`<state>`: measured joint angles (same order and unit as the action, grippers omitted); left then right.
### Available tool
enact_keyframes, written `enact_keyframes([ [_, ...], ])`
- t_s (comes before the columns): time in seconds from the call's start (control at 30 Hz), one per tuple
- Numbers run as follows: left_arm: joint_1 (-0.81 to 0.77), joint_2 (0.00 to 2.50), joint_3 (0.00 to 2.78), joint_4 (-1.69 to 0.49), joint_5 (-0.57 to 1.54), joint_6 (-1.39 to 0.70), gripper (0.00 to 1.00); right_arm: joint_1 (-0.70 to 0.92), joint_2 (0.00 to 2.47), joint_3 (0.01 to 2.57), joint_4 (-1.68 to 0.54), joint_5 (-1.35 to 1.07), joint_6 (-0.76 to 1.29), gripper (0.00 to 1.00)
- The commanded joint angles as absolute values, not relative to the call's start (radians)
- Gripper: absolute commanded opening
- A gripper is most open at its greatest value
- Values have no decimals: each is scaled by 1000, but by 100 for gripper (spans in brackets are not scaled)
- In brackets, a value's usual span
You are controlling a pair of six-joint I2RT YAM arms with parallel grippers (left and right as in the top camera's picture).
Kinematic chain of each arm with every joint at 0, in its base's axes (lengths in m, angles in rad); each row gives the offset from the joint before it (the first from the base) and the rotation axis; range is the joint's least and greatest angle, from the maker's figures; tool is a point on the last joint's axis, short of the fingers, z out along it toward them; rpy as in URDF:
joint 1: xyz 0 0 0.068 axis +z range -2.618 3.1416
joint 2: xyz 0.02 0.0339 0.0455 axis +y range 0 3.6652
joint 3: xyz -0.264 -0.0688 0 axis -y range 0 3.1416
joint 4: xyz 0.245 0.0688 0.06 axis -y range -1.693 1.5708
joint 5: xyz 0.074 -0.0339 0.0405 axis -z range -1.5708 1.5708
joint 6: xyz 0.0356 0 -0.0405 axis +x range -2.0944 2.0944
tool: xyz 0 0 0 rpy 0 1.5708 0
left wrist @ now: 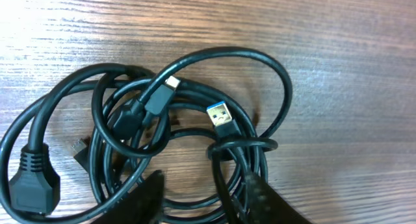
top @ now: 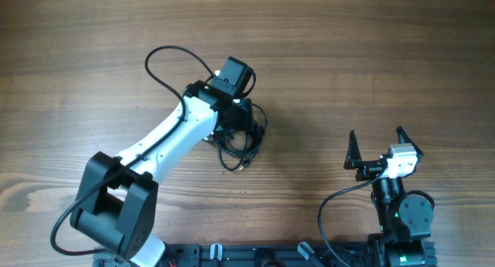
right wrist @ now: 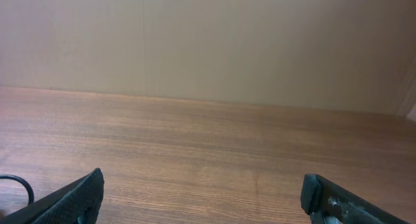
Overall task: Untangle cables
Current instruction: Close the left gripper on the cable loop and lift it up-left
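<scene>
Cables (top: 249, 147) lie knotted in one bundle mid-worktop (top: 402, 50), slightly left of centre. Left arm (top: 166, 135) reaches from the near-left corner, directly over the bundle. Right arm (top: 398, 209) sits by the near edge, right side, well apart from the bundle. Right gripper (top: 377, 134) is empty, fingers spread wide. Left gripper (left wrist: 203, 185) straddles several strands, with a gap between its fingers; can't tell if they pinch. Plugs in the wrist view: ribbed black connector (left wrist: 32, 178) at left, blue USB plug (left wrist: 221, 119) in the middle, small silver-tipped plug (left wrist: 162, 94) just beside it.
</scene>
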<state>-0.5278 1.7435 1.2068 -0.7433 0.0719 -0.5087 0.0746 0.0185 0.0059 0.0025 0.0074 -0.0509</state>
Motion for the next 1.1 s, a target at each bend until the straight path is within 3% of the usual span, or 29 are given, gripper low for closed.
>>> enact_keyframes([
  [0.0, -555, 1751, 1196, -756, 62, -510, 39, 80, 18, 6, 6, -1, -60, 100],
  [0.07, -575, 1751, 1196, -756, 62, -510, 38, 80, 18, 6, 6, -1, -60, 100],
  [0.13, -595, 1751, 1196, -759, 62, -510, 26, 80, 18, 6, 6, -1, -60, 100],
  [0.3, -633, 1751, 1196, -771, 60, -519, 14, 80, 18, 6, 6, -1, -60, 100],
  [0.37, -639, 1751, 1196, -775, 51, -537, 4, 80, 18, 6, 6, -1, -60, 99],
  [0.77, -438, 1505, 1265, -767, -10, -528, 4, 80, 18, 6, 6, -1, -60, 100],
  [0.93, -347, 1480, 1264, -799, 249, -369, 4, 80, 18, 6, 6, -1, -60, 100],
  [1.07, -318, 1523, 1262, -836, 300, -313, 4, 80, 18, 6, 6, -1, -60, 100],
])
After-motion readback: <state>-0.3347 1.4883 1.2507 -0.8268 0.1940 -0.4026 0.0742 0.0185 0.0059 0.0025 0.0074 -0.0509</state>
